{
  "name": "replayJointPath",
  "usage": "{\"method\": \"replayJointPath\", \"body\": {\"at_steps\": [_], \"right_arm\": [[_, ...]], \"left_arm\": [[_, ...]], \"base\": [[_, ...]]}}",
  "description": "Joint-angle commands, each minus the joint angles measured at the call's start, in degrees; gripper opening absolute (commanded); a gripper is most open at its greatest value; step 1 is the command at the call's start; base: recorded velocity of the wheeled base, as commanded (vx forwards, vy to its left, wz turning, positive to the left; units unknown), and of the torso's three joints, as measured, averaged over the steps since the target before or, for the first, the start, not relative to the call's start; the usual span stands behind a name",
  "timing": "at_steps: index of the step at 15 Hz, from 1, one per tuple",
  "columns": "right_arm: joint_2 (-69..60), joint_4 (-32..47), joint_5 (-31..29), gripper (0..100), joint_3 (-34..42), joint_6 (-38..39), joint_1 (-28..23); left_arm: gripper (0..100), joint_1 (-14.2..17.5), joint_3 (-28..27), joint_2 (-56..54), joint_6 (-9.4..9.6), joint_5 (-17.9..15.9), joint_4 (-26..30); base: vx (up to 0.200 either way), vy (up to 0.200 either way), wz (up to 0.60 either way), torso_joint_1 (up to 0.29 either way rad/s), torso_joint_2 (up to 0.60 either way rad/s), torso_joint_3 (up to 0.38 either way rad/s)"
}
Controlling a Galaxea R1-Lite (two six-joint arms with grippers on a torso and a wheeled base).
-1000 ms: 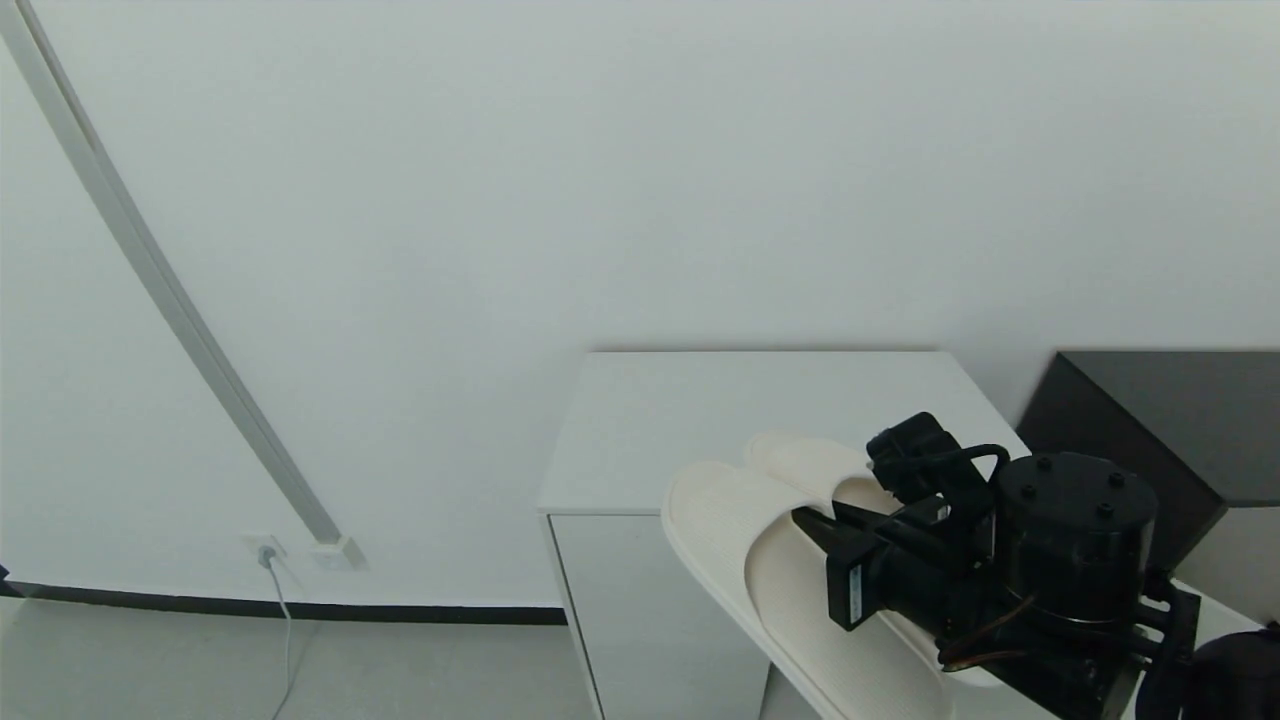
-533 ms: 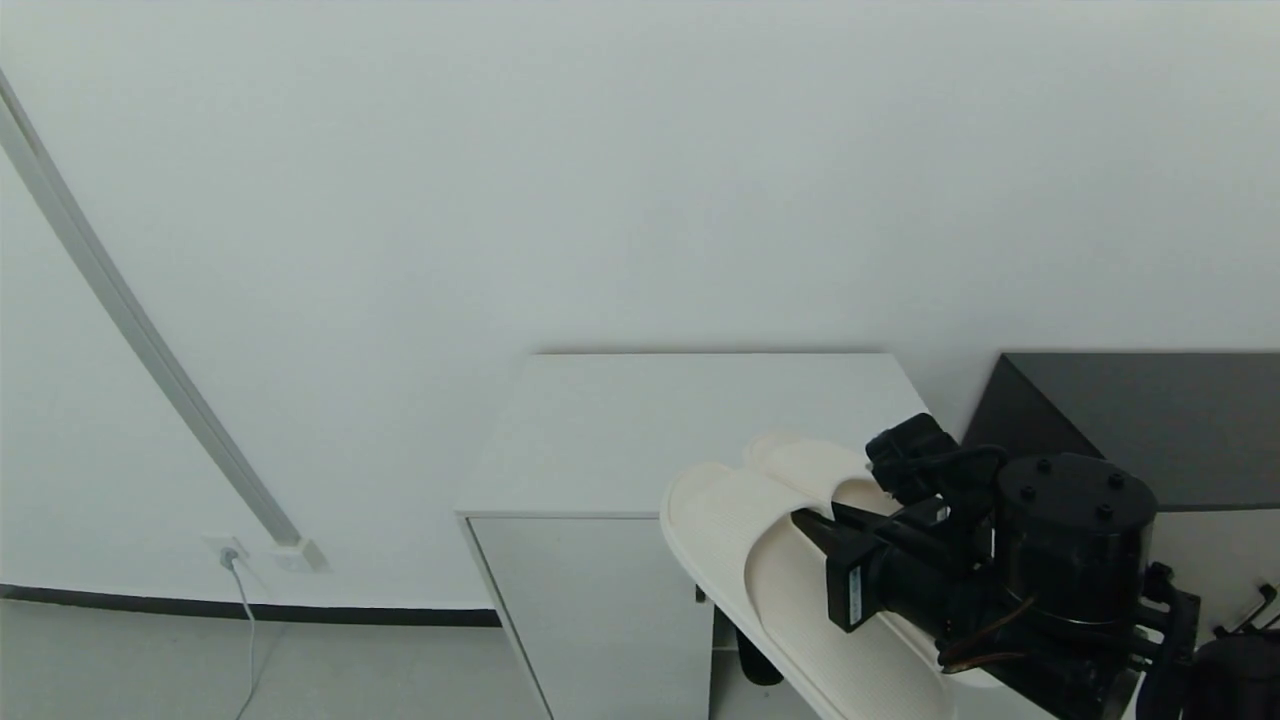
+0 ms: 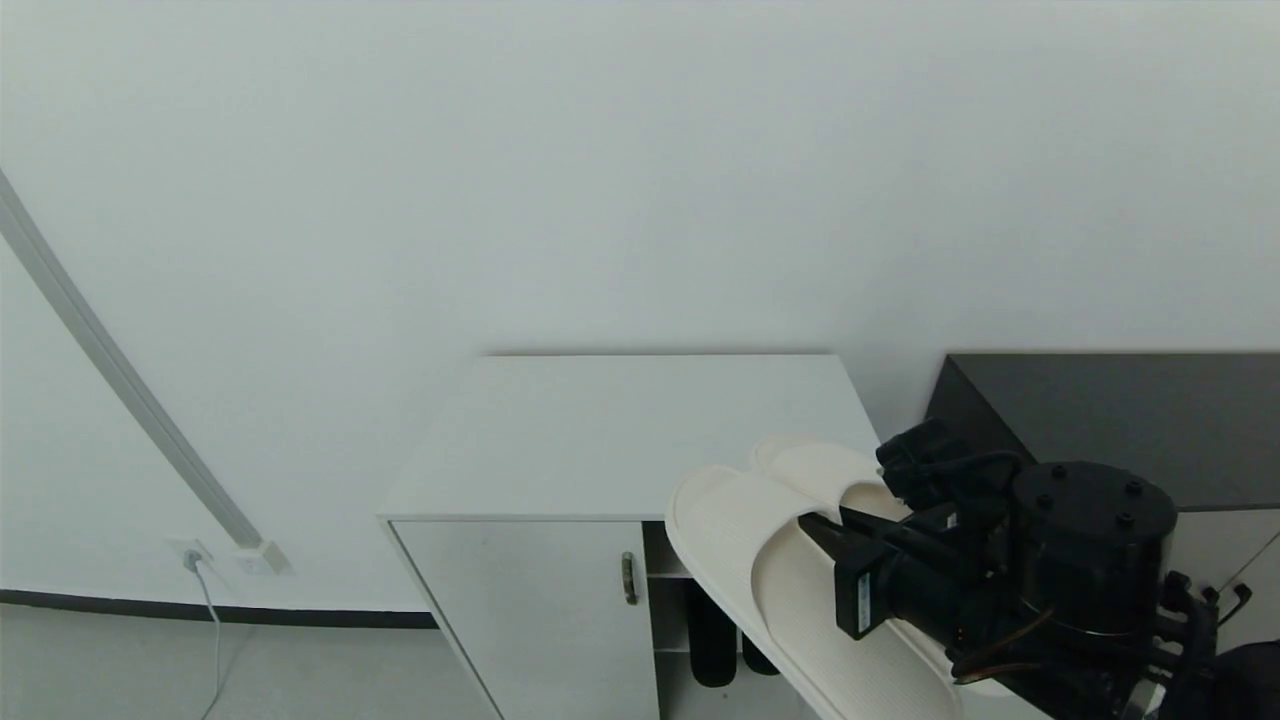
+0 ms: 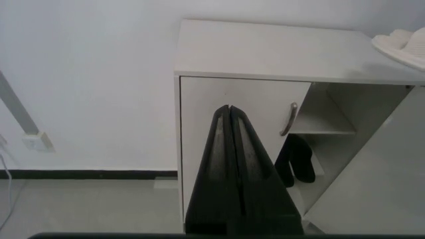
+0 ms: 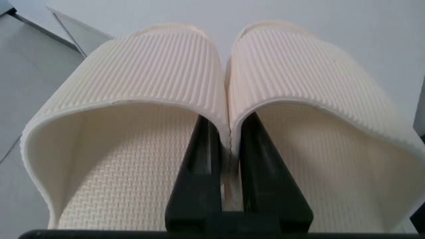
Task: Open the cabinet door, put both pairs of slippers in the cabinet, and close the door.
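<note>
The right end effector (image 5: 224,136) pinches the adjoining straps of a cream ribbed slipper pair (image 3: 745,540) aloft before the white cabinet (image 3: 620,430), while the left end effector (image 4: 230,116) is pressed together, empty.

Wall socket (image 3: 188,553), slanted conduit (image 3: 110,352).

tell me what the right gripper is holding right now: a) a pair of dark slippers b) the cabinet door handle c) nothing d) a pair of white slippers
d: the right gripper is shut on the white slippers, pinching their inner edges together, while the dark pair stands inside the open cabinet.
</note>
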Motion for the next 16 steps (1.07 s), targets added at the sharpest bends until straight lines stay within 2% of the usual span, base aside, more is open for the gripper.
{"method": "replayJointPath", "body": {"at_steps": [1,6,9,16], "right_arm": [[-1.4,0.2,0.0,0,0.4,0.0,0.4],[-5.7,-0.2,0.1,0,5.3,-0.9,3.2],[-10.1,0.2,0.1,0,9.5,-1.0,6.5],[-9.0,0.0,0.0,0,10.7,-1.0,7.8]], "left_arm": [[0,0.0,0.0,0.0,-0.04,0.0,0.0],[0,0.0,0.0,0.0,-0.04,0.0,0.0],[0,0.0,0.0,0.0,0.05,0.0,0.0],[0,0.0,0.0,0.0,0.05,0.0,0.0]], "base": [[0.000,0.000,0.00,0.000,0.00,0.000],[0.000,0.000,0.00,0.000,0.00,0.000],[0.000,0.000,0.00,0.000,0.00,0.000],[0.000,0.000,0.00,-0.017,0.04,0.021]]}}
